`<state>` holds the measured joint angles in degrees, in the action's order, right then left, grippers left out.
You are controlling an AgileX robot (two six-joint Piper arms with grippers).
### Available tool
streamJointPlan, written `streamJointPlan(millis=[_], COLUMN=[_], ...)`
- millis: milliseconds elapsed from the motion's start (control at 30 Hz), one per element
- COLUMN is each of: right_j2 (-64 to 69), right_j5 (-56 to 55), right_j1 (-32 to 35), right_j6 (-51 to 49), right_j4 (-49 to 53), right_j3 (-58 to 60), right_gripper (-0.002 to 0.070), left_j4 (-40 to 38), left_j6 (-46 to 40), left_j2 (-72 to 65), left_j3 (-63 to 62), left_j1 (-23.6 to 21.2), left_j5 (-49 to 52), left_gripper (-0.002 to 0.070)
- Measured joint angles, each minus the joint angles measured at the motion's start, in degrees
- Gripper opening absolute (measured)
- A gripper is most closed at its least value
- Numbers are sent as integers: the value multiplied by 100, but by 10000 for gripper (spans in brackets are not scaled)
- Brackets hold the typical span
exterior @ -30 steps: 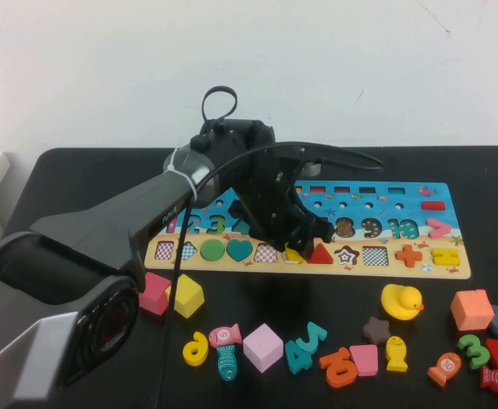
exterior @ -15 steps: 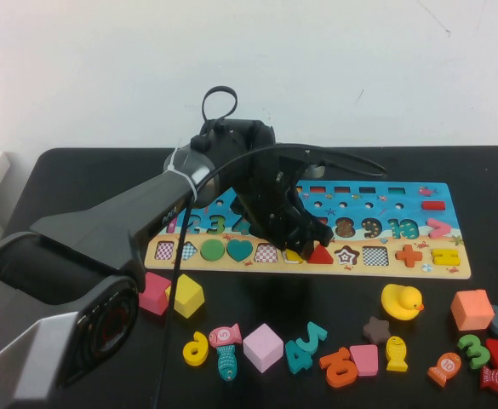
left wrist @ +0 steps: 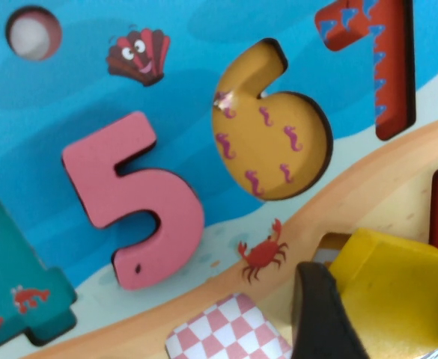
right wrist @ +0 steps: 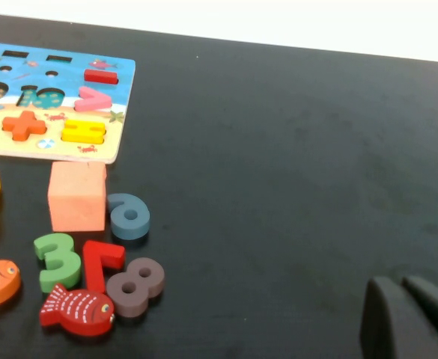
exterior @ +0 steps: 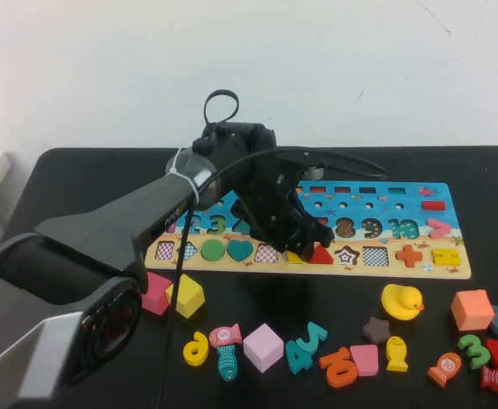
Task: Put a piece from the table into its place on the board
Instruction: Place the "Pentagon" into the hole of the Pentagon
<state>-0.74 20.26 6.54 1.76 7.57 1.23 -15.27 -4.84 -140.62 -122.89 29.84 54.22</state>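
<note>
Black tabletop (exterior: 78,170), white wall behind. Left gripper (exterior: 298,243) low over puzzle board (exterior: 402,196), clamped on yellow pentagon piece (left wrist: 387,292). Piece directly above pentagon recess (left wrist: 329,243), between checkered square (exterior: 266,253) and red triangle (exterior: 321,254); appears tilted, not yet seated. Right gripper (right wrist: 409,321) parked far right, fingertips together, holding nothing.

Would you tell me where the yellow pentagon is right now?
In the high view the pentagon is in the left gripper over the board's shape row, just left of the red triangle.

Bright even light, soft close-up blur
</note>
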Motion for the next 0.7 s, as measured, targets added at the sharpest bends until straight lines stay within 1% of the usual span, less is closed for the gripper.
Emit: streamJointPlan(millis=[700], right_j2=[0], right_j5=[0], right_j1=[0], right_j6=[0], right_j4=[0], right_j3=[0], right_gripper=[18], left_j4=[47], left_j6=[-43], left_j2=[0], left_j3=[-8], left_j1=[0], left_j5=[0], left_gripper=[319])
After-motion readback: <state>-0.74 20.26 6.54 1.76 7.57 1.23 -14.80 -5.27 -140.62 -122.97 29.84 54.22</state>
